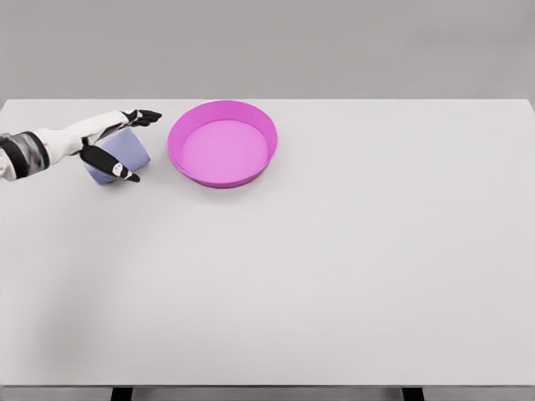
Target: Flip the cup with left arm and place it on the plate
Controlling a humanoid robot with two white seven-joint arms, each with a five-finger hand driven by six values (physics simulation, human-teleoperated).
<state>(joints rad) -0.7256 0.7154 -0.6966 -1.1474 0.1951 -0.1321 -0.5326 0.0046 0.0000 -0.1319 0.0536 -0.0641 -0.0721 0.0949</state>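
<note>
Spanning nearly the whole view, a pale tabletop (334, 276) meets a grey wall. Left hand (117, 144) fingers (144, 117) straddle the cup (117, 157), spread either side; the plate (222, 144) sits just beyond their tips.

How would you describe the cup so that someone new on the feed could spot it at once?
Start from the white table and find the big pink plate near its far left. Just left of the plate sits the cup, between the thumb and fingers of the left hand. It is the only pale lavender-blue thing there, much smaller than the plate.
</note>
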